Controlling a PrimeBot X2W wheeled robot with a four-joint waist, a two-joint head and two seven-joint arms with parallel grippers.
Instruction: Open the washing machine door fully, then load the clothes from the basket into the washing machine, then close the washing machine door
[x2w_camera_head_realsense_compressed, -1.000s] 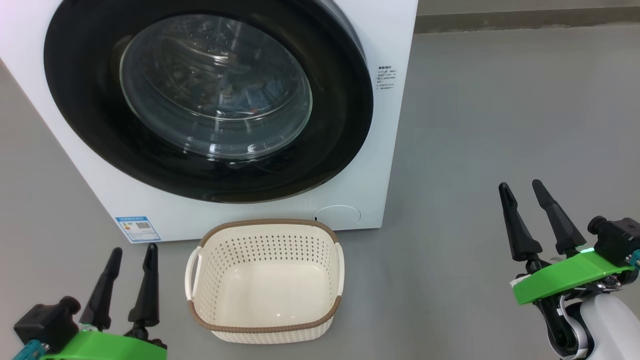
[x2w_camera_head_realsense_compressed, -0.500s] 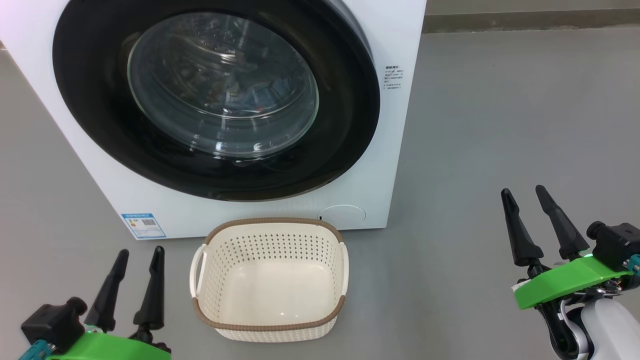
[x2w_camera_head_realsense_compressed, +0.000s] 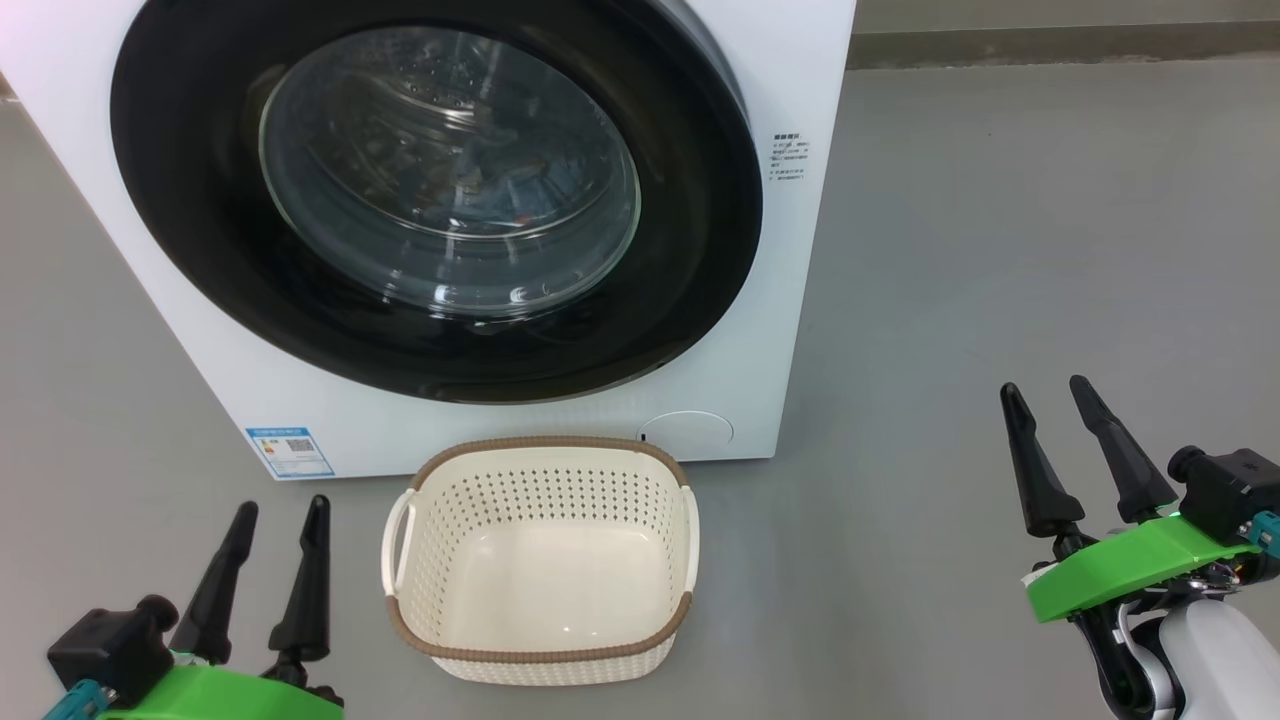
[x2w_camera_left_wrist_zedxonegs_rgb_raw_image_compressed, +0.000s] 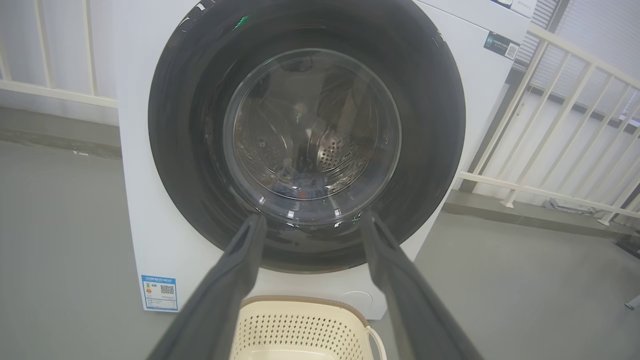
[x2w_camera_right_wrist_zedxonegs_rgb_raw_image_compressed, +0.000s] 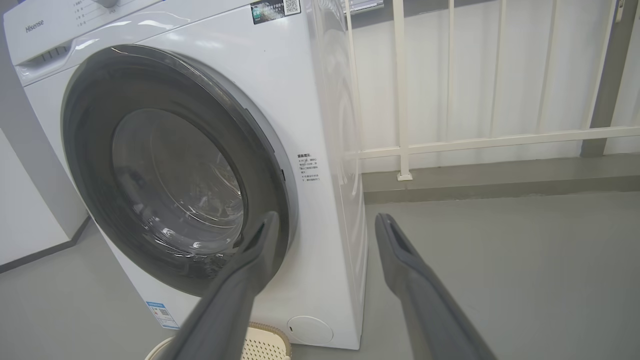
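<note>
Left end effector (x2w_camera_head_realsense_compressed: 282, 503), right end effector (x2w_camera_head_realsense_compressed: 1043, 386) wide, empty; left wrist view shows clothes (x2w_camera_left_wrist_zedxonegs_rgb_raw_image_compressed: 300, 184) behind door (x2w_camera_left_wrist_zedxonegs_rgb_raw_image_compressed: 190, 125).

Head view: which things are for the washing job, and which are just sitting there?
For the job: washing machine, its shut washing machine door, empty basket, bluish clothes behind the glass.
Just there: blue label, grey floor.

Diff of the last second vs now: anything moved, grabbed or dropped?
The head camera panned slightly, so the whole scene slid right. Nothing grabbed or released. Unchanged: glossy black round washing machine door shut, cream perforated plastic basket empty, left pincer and right pincer open and empty.
</note>
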